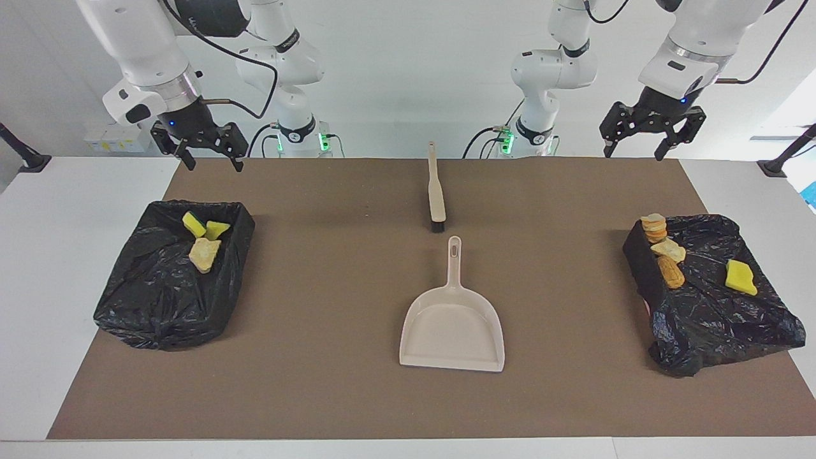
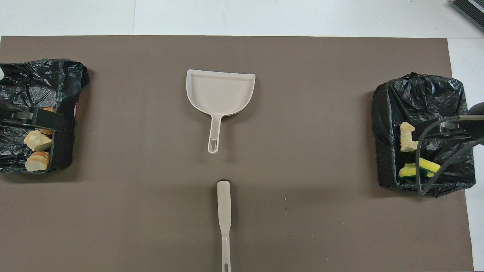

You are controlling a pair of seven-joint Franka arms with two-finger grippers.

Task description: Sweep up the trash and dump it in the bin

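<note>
- On the black liners of the two bins sits all the trash: three chunks [image 1: 203, 239] in the bin [image 1: 172, 274] at the right arm's end of the bench, four chunks [image 1: 669, 252] in the bin [image 1: 714, 299] at the left arm's end.
- Of those four, three lie in a row inside, along the wall nearer the bench's middle; the yellow one [image 1: 741, 277] lies on the liner farther out.
- Between the bins, the dustpan [image 1: 452, 325] lies empty on the brown mat [image 1: 331, 306], handle toward the robots; the brush [image 1: 437, 191] lies just nearer the robots, bristles toward the pan, the two apart.
- The row of chunks lies behind the bin's wall, so a nudge to the liner or bin should not roll them onto the mat. That bin's bag sags loosely.
- Left pincer [image 1: 650, 131] hangs high, fingers apart and empty, over its own end of the mat.
- Right pincer [image 1: 201, 145] waits likewise, spread and empty, over the opposite end.
</note>
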